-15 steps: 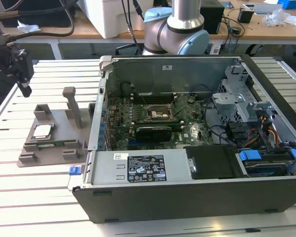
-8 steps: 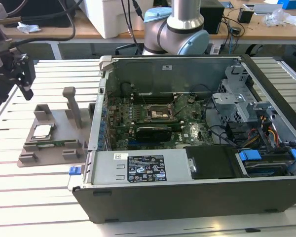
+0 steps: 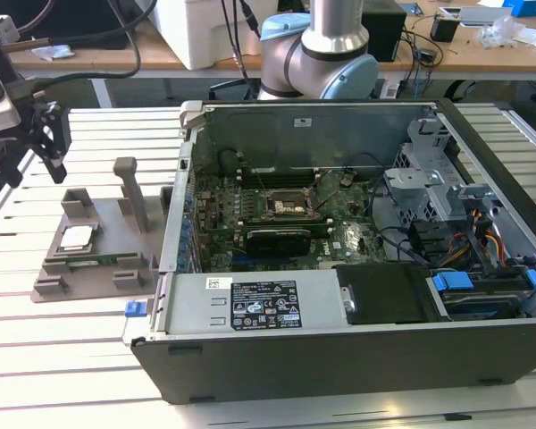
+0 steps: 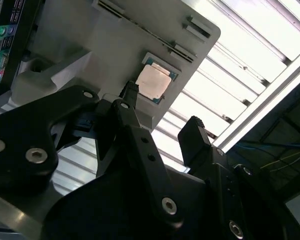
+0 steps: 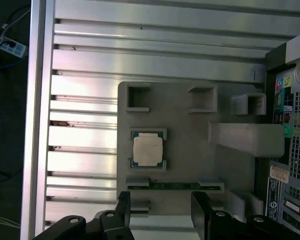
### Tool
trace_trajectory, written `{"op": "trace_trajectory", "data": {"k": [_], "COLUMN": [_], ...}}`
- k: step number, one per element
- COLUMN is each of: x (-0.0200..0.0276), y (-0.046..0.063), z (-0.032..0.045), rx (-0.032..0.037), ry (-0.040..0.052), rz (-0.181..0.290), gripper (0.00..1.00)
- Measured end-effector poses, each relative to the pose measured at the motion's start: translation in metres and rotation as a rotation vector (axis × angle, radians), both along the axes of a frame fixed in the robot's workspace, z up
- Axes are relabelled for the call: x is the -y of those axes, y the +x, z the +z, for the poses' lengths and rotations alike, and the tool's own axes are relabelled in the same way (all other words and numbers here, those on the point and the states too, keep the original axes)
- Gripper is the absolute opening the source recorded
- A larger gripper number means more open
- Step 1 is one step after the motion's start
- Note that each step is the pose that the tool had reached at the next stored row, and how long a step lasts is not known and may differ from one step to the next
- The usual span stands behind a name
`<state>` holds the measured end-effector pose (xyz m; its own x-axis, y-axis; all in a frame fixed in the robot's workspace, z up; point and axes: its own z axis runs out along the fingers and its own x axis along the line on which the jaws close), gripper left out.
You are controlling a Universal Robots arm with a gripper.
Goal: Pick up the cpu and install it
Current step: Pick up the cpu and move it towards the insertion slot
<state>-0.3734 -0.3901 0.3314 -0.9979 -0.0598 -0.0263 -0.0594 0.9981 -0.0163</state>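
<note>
Now hanging the black metal gripper (image 5: 161, 200), fingers spread and carrying nothing, above the matte grey moulded plastic holder (image 5: 190, 145) on the ribbed aluminium table (image 5: 85, 135), with the small square cpu of dull silvery lid and thin green rim (image 5: 148, 150) lying flat in a shallow recess. Probably calling for squaring the fingers to two opposite edges and coming down level (smooth top, very little edge to catch), while avoiding the long thin green memory stick (image 5: 172, 185) slotted just beside it.
</note>
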Motion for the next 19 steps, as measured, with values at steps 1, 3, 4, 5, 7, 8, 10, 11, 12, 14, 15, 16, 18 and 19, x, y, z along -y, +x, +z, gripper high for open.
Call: {"op": "trace_trajectory", "data": {"k": [1, 3, 4, 5, 7, 8, 10, 11, 12, 14, 15, 16, 18, 19], "x": [0.0000, 0.0000, 0.0000, 0.0000, 0.0000, 0.0000, 0.0000, 0.0000, 0.0000, 0.0000, 0.0000, 0.0000, 0.0000, 0.0000], "y": [0.000, 0.000, 0.000, 0.000, 0.000, 0.000, 0.000, 0.000, 0.000, 0.000, 0.000, 0.000, 0.000, 0.000], "z": [-0.0017, -0.0032, -0.0045, -0.0060, -0.0076, -0.0091, -0.0117, -0.0132, -0.0140, -0.0159, -0.0169, -0.0176, -0.0205, -0.0215], "rx": [0.0000, 0.0000, 0.0000, 0.0000, 0.0000, 0.0000, 0.0000, 0.0000, 0.0000, 0.0000, 0.0000, 0.0000, 0.0000, 0.0000], "ry": [0.0000, 0.0000, 0.0000, 0.0000, 0.0000, 0.0000, -0.0001, 0.0000, 0.0000, 0.0000, 0.0000, 0.0000, 0.0000, -0.0001], "rz": [0.000, 0.000, 0.000, 0.000, 0.000, 0.000, 0.000, 0.000, 0.000, 0.000, 0.000, 0.000, 0.000, 0.000], "gripper": [0.60, 0.60, 0.60, 0.60, 0.60, 0.60, 0.60, 0.60, 0.60, 0.60, 0.60, 0.60, 0.60, 0.60]}}
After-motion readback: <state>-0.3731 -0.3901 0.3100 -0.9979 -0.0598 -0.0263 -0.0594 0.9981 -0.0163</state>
